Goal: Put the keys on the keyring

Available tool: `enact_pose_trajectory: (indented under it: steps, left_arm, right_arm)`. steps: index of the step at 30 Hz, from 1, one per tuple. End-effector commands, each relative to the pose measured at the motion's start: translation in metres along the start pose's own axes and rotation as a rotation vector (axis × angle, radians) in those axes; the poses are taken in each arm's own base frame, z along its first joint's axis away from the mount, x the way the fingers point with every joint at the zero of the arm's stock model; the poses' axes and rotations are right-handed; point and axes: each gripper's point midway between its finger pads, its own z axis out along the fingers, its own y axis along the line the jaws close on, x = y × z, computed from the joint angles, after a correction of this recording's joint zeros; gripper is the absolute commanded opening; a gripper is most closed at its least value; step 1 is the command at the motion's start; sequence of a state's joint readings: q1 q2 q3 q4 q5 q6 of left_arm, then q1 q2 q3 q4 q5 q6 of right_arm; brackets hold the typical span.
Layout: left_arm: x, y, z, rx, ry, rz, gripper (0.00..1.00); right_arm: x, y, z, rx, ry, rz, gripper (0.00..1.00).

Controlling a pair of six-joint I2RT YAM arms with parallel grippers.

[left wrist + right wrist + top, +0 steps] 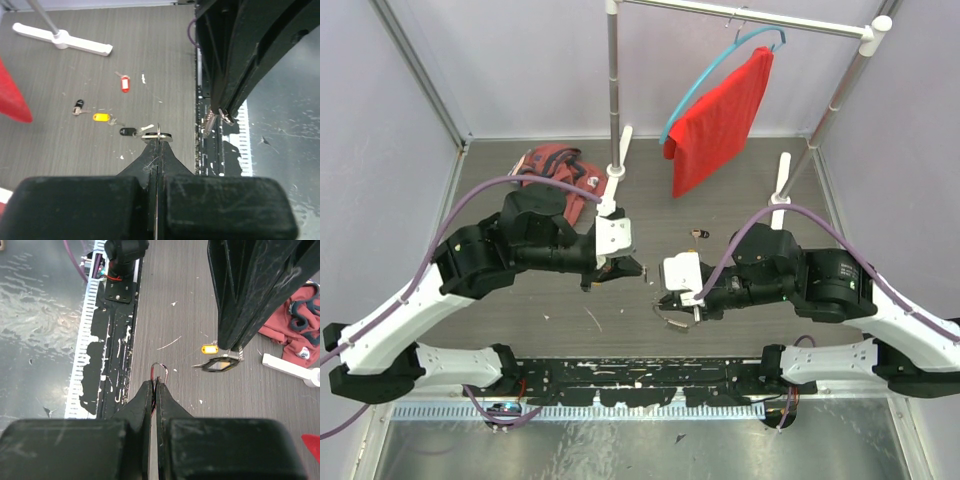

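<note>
Desk: a dark wood-grain desk flecked with white chips lies below you.
Room: pale walls close three sides. At the back, a rack carries a red cloth on a blue hanger. A maroon garment lies back left.
Left arm: yours bends inward, high over mid-desk, with the left claw clamped on a black-tagged key.
Right arm: mirrors it. The right claw pinches the keyring, near that key but apart.
Loose keys: the red-tagged key, yellow-tagged key and two more black-tagged ones rest on the desk.

Robot lab cell: plain walls, table-bolted arms, garment rack.
</note>
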State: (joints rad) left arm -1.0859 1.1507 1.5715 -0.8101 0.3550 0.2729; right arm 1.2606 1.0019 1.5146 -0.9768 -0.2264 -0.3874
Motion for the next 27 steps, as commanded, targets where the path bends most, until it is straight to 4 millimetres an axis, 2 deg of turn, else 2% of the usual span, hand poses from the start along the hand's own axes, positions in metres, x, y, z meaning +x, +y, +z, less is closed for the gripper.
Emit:
enact_pose_trajectory:
  steps: [1,13,27]
  left_arm:
    - [-0.011,-0.028,-0.006,0.152,-0.027,0.012,0.0]
    - [-0.019,-0.044,-0.008,0.242,-0.062,-0.003,0.0]
    - [-0.017,-0.046,-0.006,0.261,-0.055,-0.009,0.0]
  right_arm:
    - [-0.021,0.007,-0.011,-0.059,-0.063,-0.082,0.01]
    - [-0.03,0.004,-0.009,-0.072,-0.07,-0.138,0.01]
    - [-0.04,-0.005,-0.001,-0.063,-0.072,-0.188,0.01]
